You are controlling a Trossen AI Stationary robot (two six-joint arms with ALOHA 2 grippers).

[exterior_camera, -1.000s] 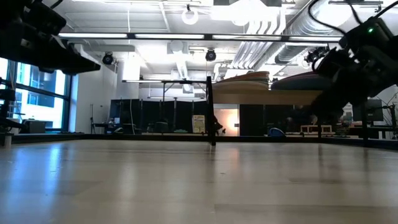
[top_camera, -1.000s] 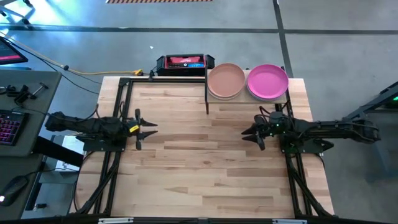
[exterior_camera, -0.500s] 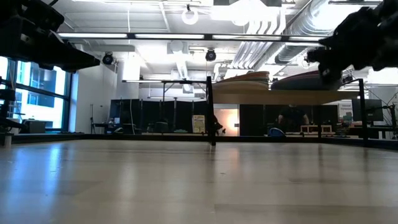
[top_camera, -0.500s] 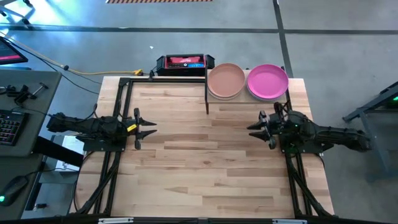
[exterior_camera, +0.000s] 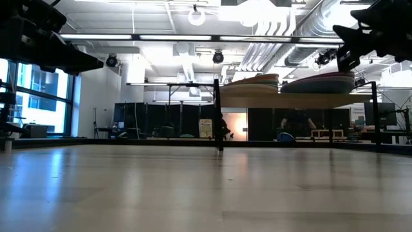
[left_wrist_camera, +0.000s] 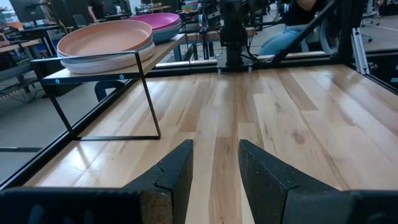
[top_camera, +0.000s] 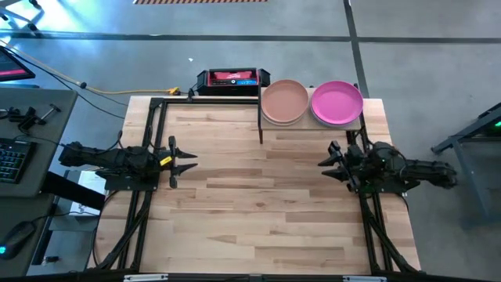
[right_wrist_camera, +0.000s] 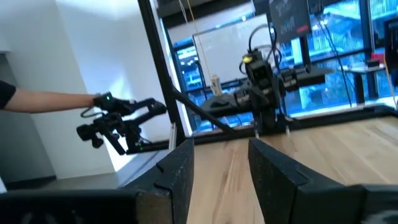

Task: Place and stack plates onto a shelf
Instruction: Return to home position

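The shelf (top_camera: 311,125) stands at the table's far right on thin black posts. It carries two stacks of plates side by side: one topped by a peach plate (top_camera: 284,99), one topped by a magenta plate (top_camera: 337,102). In the left wrist view the peach stack (left_wrist_camera: 104,42) and the magenta plate (left_wrist_camera: 158,22) rest flat on the shelf board. My left gripper (top_camera: 186,161) hangs open above the table's left side. My right gripper (top_camera: 329,161) hangs open above the right side, near the shelf's front. Neither holds anything.
A black and red device (top_camera: 232,79) sits beyond the table's far edge. A black frame rail (top_camera: 149,133) runs along the table's left side. Bare wooden tabletop (top_camera: 258,204) lies between the arms. A person's arm (right_wrist_camera: 37,99) holds a dark device beyond the table.
My right gripper has drawn back toward the table's right edge, risen, and tipped up to about level, staying open. The plates and my left arm have kept still.
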